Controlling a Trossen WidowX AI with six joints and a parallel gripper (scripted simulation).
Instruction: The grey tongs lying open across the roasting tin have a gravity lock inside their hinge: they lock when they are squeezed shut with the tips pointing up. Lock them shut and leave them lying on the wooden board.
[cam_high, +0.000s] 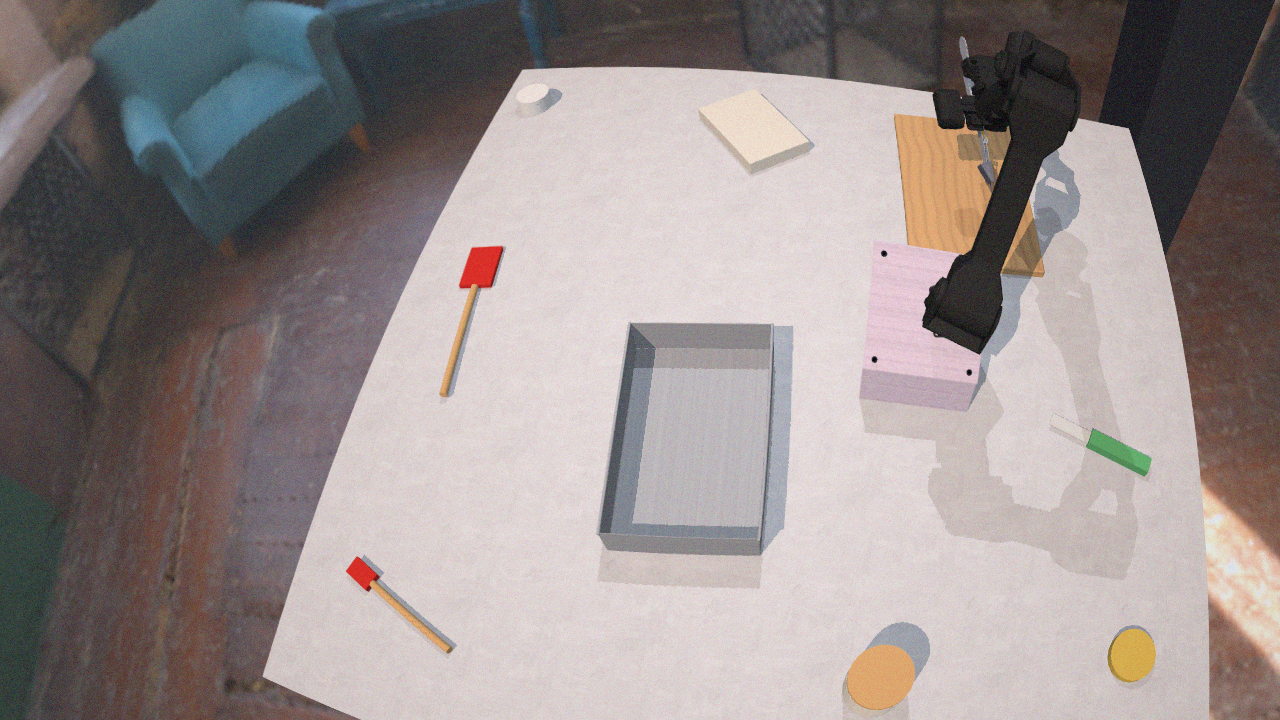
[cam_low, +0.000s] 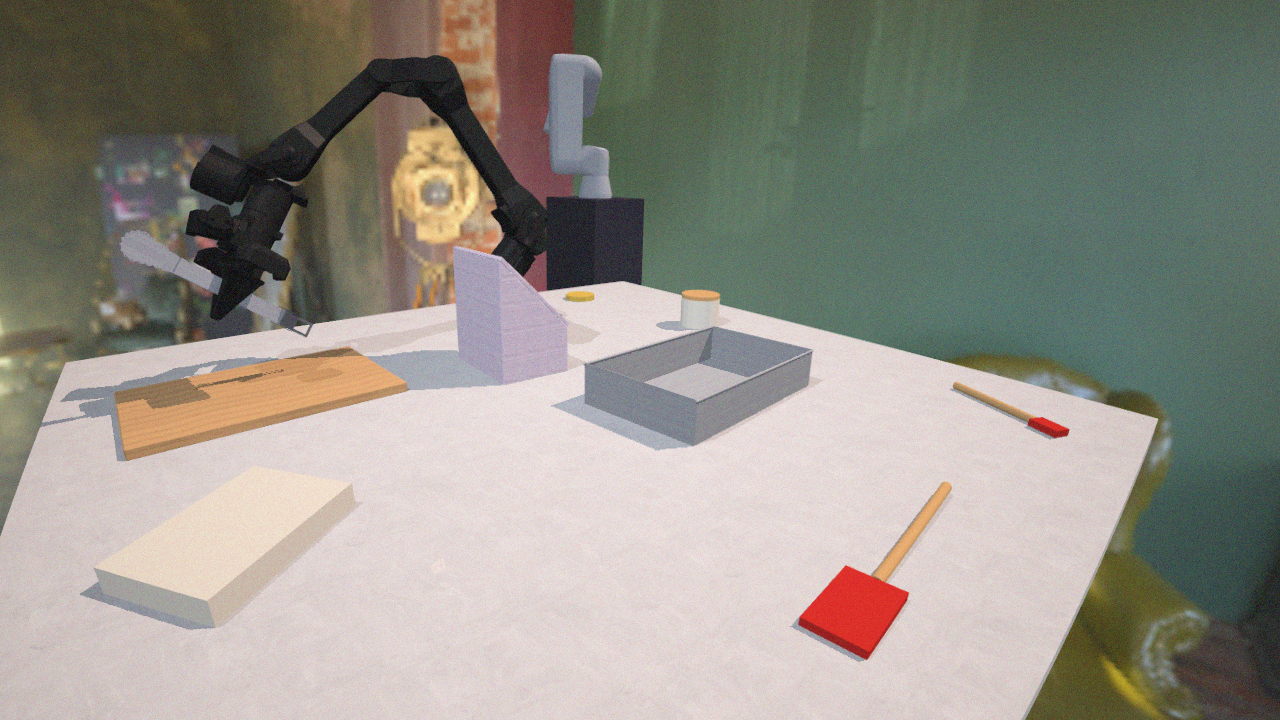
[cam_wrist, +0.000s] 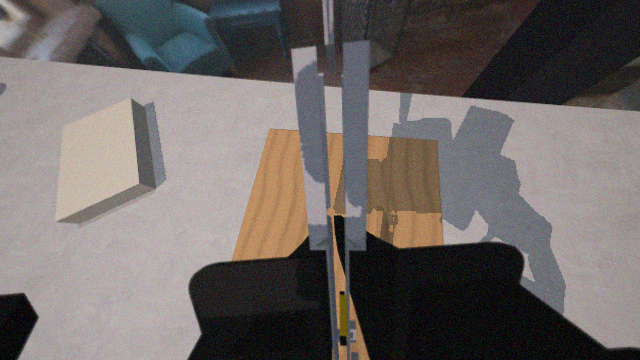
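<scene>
The grey tongs (cam_high: 985, 152) (cam_low: 189, 271) (cam_wrist: 356, 125) are off the tin, squeezed with their long arms close together. My gripper (cam_high: 981, 123) (cam_low: 219, 307) (cam_wrist: 332, 222) is shut on them, above the wooden board (cam_high: 930, 188) (cam_low: 313, 385) (cam_wrist: 270, 200). In the exterior view the tongs slant: the scalloped tips are up at the left, the hinge end lower at the right, clear of the board. A yellow piece (cam_wrist: 343, 315) shows between the arms towards the hinge; whether the lock is engaged cannot be told. The roasting tin (cam_high: 680, 544) (cam_low: 640, 407) is empty.
A lilac sloped block (cam_high: 904, 304) (cam_low: 478, 313) stands close to the board, under the arm's base. A cream block (cam_high: 754, 129) (cam_low: 223, 537) (cam_wrist: 100, 160) lies on the board's other side. A green-handled tool (cam_high: 1118, 452), two red-headed tools (cam_high: 481, 266) (cam_high: 361, 573) and an orange-lidded jar (cam_high: 881, 677) are farther off.
</scene>
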